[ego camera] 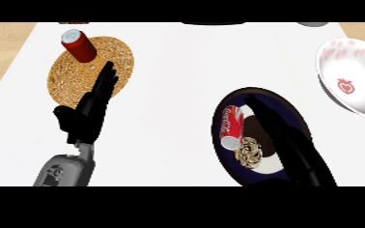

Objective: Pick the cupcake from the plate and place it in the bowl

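right hand (288, 140) open over plate (296, 113), fingers straight | cupcake (250, 152) on plate beside can (232, 126) (lying down) | bowl (343, 72) right of plate | left hand (89, 108) open, far left

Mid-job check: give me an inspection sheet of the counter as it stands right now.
Surface: white counter top, wood at the far corners.
Job's things: brown-swirled cupcake on the dark round plate; white bowl with red print at the right edge.
Clutter: red soda can lying on the plate beside the cupcake; second red can upright on a round woven cork mat.
Hands: left hand open over the mat's edge; right hand open over the plate.
Cables: nothing seen.
Surroundings: dark objects at the far edge, unidentifiable.
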`<act>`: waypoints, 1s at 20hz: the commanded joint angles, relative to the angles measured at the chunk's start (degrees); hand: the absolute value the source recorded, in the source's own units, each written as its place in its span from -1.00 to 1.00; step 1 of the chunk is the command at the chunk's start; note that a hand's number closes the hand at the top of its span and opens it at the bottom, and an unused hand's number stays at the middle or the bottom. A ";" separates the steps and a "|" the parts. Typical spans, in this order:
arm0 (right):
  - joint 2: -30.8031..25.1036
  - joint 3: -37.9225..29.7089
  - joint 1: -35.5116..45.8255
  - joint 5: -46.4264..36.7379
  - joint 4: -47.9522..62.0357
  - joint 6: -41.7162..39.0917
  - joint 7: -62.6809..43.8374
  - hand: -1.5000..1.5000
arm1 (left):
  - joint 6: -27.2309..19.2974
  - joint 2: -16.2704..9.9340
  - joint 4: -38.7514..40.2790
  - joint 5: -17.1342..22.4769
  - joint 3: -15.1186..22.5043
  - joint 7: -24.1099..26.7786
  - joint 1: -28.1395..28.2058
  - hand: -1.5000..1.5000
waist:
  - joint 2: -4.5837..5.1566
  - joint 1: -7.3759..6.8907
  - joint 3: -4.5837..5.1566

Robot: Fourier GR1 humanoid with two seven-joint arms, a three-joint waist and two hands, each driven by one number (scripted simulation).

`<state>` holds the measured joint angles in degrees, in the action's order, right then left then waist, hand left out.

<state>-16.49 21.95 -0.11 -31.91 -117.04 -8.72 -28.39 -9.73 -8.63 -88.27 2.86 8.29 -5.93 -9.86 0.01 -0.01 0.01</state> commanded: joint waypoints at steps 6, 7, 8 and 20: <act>2.70 -1.67 -3.82 1.66 -3.73 -3.54 2.52 -1.00 | 2.28 1.10 -3.08 -1.83 -0.45 -1.53 2.55 0.00 | -0.09 0.11 -0.01; 0.67 -8.89 -0.92 7.96 1.33 -5.27 7.80 -1.00 | 1.87 1.44 1.11 -1.91 -2.16 1.54 0.04 0.00 | 0.00 0.12 -0.02; 2.46 -5.23 -3.99 3.81 0.77 -3.20 8.87 -1.00 | 2.58 1.74 -1.13 -1.75 -2.00 2.25 3.50 0.00 | -0.04 0.07 -0.02; 7.61 -7.85 -3.64 7.39 7.84 -3.20 13.02 -1.00 | 6.54 1.16 -0.08 -1.18 -5.06 3.05 3.28 0.00 | 0.00 -0.06 -0.01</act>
<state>-11.39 15.21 -7.04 -25.13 -113.51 -11.90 -14.74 -5.59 -6.69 -89.08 0.56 4.91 -4.56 -7.33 -0.03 0.07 -0.01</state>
